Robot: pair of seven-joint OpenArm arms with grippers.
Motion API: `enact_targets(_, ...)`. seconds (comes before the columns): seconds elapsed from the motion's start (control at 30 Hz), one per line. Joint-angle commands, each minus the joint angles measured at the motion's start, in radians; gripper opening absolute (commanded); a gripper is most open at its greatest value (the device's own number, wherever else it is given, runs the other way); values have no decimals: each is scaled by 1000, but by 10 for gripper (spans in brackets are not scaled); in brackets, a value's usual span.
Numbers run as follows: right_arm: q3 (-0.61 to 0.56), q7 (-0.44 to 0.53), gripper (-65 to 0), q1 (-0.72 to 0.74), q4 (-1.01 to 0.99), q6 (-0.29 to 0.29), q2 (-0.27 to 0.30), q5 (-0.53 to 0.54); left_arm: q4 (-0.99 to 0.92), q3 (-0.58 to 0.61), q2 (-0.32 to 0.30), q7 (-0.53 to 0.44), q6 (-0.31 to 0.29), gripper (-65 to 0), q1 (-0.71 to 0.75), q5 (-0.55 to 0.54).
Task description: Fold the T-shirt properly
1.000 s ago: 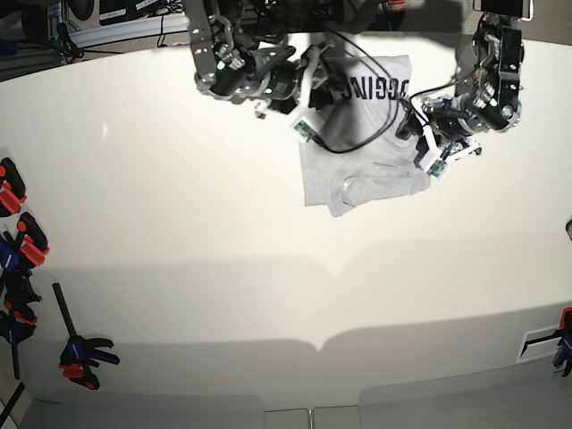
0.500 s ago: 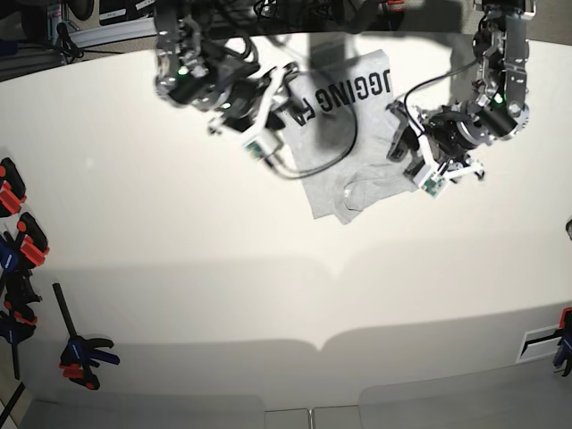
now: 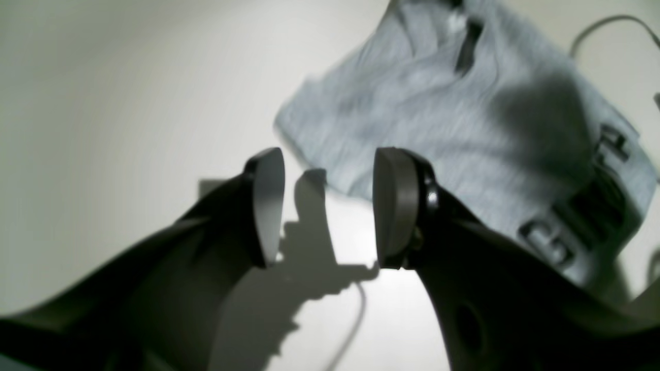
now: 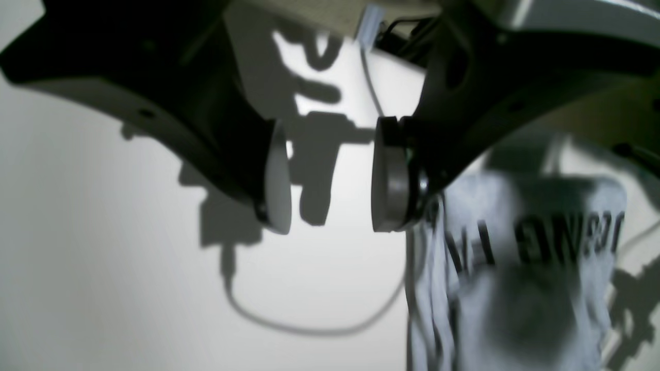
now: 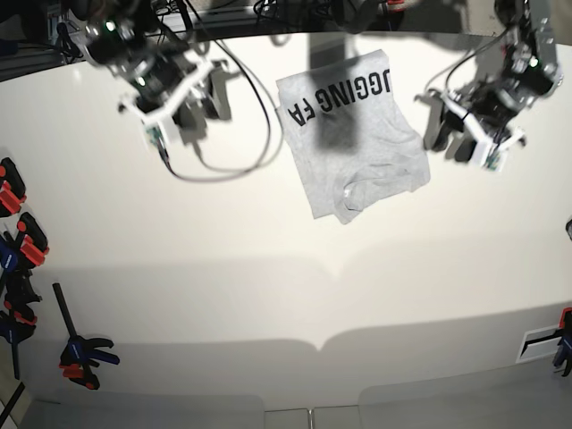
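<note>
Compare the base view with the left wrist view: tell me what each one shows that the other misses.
Only the base view shows the whole T-shirt lying folded on the table, the right gripper off to one side, and the clamps at the table's edge. Only the left wrist view shows the left gripper from close up: its jaws stand apart, with nothing between them. Both show the grey shirt's black lettering and the left gripper clear of the cloth.

Harsh overhead light, blurred wrist views

Base overhead (wide), wrist views low, close, sharing T-shirt (image 5: 352, 134)
</note>
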Motion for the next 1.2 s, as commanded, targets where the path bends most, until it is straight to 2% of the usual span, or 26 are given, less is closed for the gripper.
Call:
enact_targets(0.0, 30, 12, -404, -23, 32, 23, 3, 37, 19, -36, -11, -1, -10, -390, 23, -36)
enact_targets(0.13, 142, -8, -404, -140, 52, 40, 18, 96, 49, -135, -11, 55, -35, -390, 142, -117)
enact_targets(0.23, 210, -9, -404, -240, 52, 40, 33, 101, 78, -177, -12, 68, -37, -390, 243, -117)
enact_targets(0.3, 243, -18, -404, -311, 52, 40, 49, 135, 89, -182, -12, 117, -48, -390, 305, -118)
enact_targets(0.43, 276, -69, -404, -438, 52, 40, 120, 152, 92, -182, -11, 268, -197, -390, 415, -209)
enact_targets(0.53, 278, -69, -404, -544, 51, 40, 194, 171, 90, -182, -11, 279, -229, -390, 497, -229)
enact_targets(0.67, 278, -53, -404, -663, 33, 40, 262, 220, 54, -178, -11, 191, -232, -390, 603, -228)
enact_targets(0.77, 278, 37, -404, -696, -34, 40, 293, 222, -26, -136, -10, 111, -244, -390, 648, -178)
enact_targets(0.9, 247, 136, -404, -661, -197, 40, 338, 222, -215, -19, -8, -113, -244, -390, 630, -64)
enact_targets(1.0, 148, 135, -404, -595, -350, 40, 383, 192, -361, 113, -8, -190, -244, -390, 554, 29)
enact_targets(1.1, 0, 151, -404, -511, -514, 40, 433, 151, -523, 243, -6, -240, -244, -390, 448, 120)
enact_targets(1.17, -106, 193, -404, -436, -634, 40, 445, 106, -650, 307, 9, -340, -244, -390, 370, 176)
